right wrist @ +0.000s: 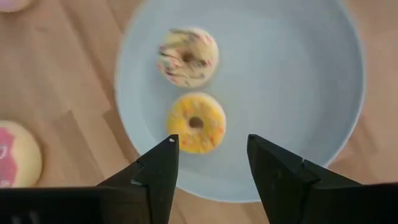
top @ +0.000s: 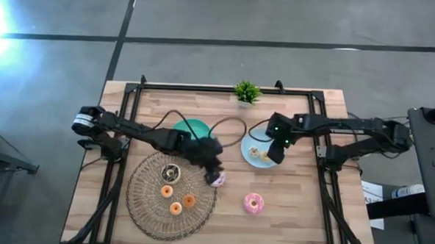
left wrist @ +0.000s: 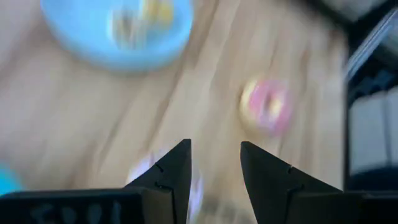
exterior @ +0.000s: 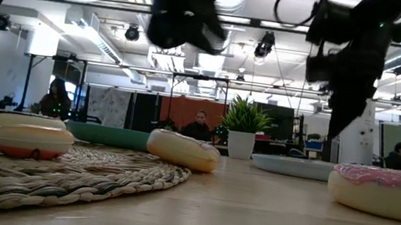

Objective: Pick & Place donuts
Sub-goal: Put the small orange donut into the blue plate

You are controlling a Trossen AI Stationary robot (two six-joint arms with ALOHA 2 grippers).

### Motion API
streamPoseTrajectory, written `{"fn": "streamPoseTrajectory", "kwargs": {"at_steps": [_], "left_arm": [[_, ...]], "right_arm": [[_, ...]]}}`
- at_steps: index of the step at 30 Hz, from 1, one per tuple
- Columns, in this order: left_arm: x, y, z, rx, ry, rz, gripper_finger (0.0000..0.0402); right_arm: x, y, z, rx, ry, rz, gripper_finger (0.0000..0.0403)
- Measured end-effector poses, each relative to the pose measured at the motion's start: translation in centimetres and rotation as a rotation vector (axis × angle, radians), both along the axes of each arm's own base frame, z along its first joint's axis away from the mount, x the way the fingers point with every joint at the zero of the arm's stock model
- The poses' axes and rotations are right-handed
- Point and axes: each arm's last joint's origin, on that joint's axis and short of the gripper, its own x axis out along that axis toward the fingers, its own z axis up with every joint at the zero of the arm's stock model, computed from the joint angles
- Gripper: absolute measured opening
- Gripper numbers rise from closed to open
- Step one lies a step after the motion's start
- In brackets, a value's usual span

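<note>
Right gripper (right wrist: 208, 165), jaws apart and empty, hovers directly over the yellow donut (right wrist: 196, 122) on the light-blue plate (right wrist: 311, 93); left gripper (left wrist: 214, 165) is likewise parted and empty.

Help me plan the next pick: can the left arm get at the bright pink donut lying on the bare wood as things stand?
Probably yes. The bright pink donut lies alone on open table, nothing on or against it. The left hand is open and empty, hovering nearby above the sprinkled donut, with a free path across.

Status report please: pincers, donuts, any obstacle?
Right pincer open above light-blue plate, yellow donut lying free. Left pincer open over table. No obstacle visible.
</note>
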Motion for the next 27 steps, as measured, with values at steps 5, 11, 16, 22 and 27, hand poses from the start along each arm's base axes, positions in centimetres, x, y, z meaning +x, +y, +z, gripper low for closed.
{"fn": "streamPoseTrajectory", "kwargs": {"at_steps": [5, 11, 16, 22, 27], "left_arm": [[-2.6, -3.0, -1.6, 0.016, 0.26, -0.014, 0.0112], [-5.1, -8.9, -2.7, 0.124, 0.339, -0.087, 0.0112], [-6.6, -13.5, -5.2, 0.206, 0.371, -0.136, 0.0112], [-6.5, -16.5, -8.8, 0.262, 0.439, -0.114, 0.0112], [-5.5, -17.7, -9.8, 0.328, 0.466, -0.095, 0.0112]], "right_arm": [[-1.0, 0.6, 2.0, -0.087, -0.105, 0.067, 0.0177], [-1.6, 0.8, 3.3, -0.133, -0.193, 0.101, 0.0175], [-1.1, 0.6, 3.7, -0.167, -0.253, 0.11, 0.0175], [-0.4, 0.4, 3.6, -0.189, -0.281, 0.111, 0.0175], [-0.2, 0.4, 3.3, -0.185, -0.269, 0.112, 0.0174]]}}
